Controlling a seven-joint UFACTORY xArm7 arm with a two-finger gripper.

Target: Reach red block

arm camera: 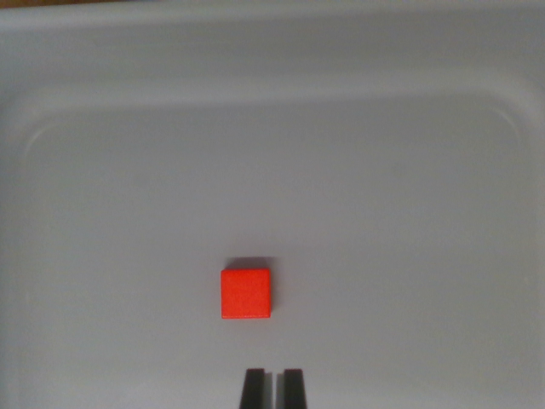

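Observation:
A small red block (246,293) lies flat on the floor of a white tray (272,170), a little below the middle of the wrist view. My gripper (273,383) shows at the bottom edge as two dark fingertips (253,388) standing close together with only a thin slit between them. It holds nothing. The block sits just above the fingertips and slightly toward the wrist view's left, apart from them.
The tray's raised rim (272,81) curves across the top and down both sides of the view. A thin strip of brown surface (51,2) shows beyond the rim at the top left.

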